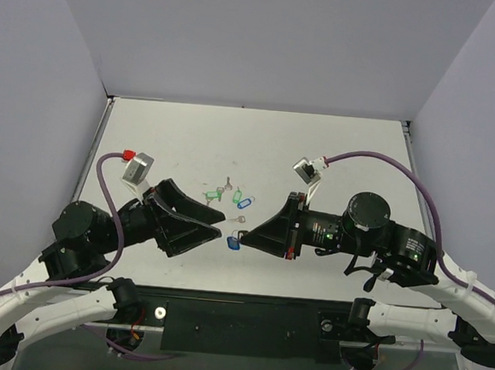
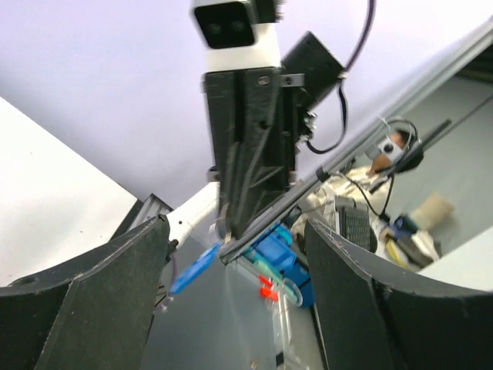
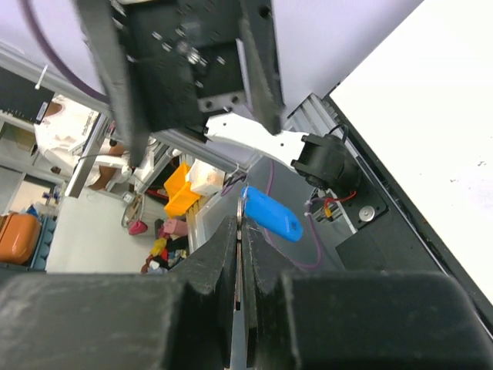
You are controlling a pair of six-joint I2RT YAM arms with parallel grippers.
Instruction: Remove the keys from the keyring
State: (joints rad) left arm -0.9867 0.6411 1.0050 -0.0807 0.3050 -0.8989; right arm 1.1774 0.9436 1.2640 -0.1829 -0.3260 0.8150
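Right gripper (image 3: 240,230) is clamped fully closed on a thin metal sliver, a key (image 3: 242,206) seen edge-on, I judge. The keyring (image 3: 271,216) and its blue tag dangle just past the fingertips, held up over the near part of the surface (image 1: 319,148). Left gripper (image 1: 220,227) faces it with jaws spread wide, holding nothing. The set looks light, stiff and slick. The tag is the broad, safe place to pinch — the tiny ring would likely resist prying and slip easily. Just beyond lie a loose key (image 1: 239,219), another blue tag (image 1: 244,203) and green tags (image 1: 212,197). Farther back the pale surface meets plain lilac walls (image 1: 267,41).
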